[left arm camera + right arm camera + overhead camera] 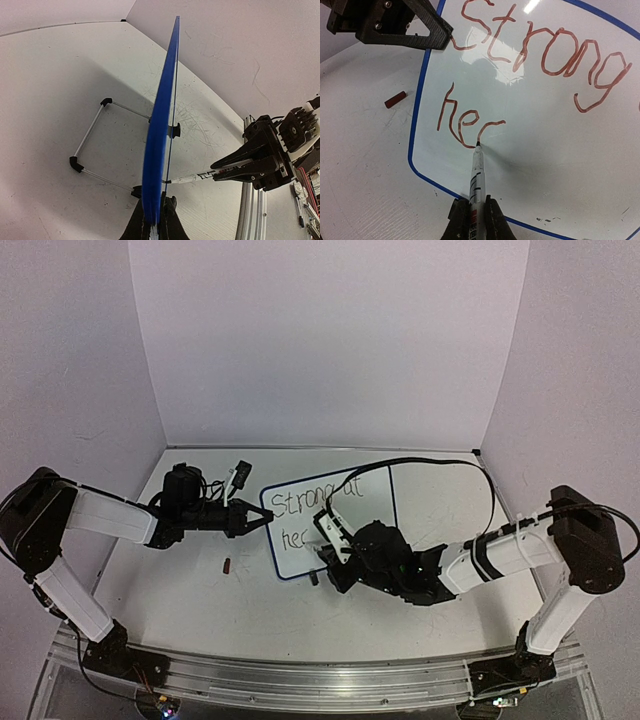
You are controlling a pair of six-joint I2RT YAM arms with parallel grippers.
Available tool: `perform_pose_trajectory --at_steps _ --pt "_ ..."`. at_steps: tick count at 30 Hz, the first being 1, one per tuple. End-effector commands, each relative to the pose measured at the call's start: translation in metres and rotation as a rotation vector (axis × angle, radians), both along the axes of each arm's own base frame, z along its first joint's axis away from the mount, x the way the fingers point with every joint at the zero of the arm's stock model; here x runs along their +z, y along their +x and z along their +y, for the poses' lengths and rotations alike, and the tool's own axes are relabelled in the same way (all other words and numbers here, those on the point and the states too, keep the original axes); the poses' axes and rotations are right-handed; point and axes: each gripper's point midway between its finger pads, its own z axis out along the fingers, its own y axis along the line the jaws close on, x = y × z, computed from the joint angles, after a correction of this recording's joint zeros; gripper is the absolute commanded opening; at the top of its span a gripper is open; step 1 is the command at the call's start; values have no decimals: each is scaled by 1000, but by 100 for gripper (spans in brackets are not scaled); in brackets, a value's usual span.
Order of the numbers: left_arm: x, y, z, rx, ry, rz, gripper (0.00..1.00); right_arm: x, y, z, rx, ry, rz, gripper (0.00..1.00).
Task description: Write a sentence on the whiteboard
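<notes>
The whiteboard (pixel 365 510) with its blue rim stands tilted at mid-table. It shows edge-on in the left wrist view (pixel 160 125). My left gripper (pixel 262 523) is shut on its left edge (pixel 155 220). The sentence (pixel 540 50) is in red-brown marker. It reads "Strong at" on the top line, then "he" and a partly drawn letter (pixel 470 125) on the second line. My right gripper (pixel 474 217) is shut on a white marker (pixel 476 175). The marker's tip touches the board at that last stroke. The marker also shows in the left wrist view (pixel 195 176).
A small red marker cap (pixel 227 564) lies on the table left of the board, and shows in the right wrist view (pixel 395 99). The board's wire stand (pixel 90 132) reaches out behind it. A black cable (pixel 430 465) arcs over the board's right side. A small object (pixel 240 475) lies at the back.
</notes>
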Motion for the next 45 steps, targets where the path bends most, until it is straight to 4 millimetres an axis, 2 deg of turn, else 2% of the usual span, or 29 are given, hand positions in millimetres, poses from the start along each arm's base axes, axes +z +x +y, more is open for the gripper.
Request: perform_pose_trajectory --at_steps 1,15,29,45 --pt "-8 11 9 65 69 -12 0 7 5 -10 -44 4 -14 0" --pt "-8 11 9 67 70 -10 0 26 14 -16 -99 56 -61 0" --pt "-7 11 9 65 70 -12 0 36 30 -11 -122 92 -84 0" --pt "-8 11 9 63 71 -14 0 43 32 -5 -111 103 -95 0"
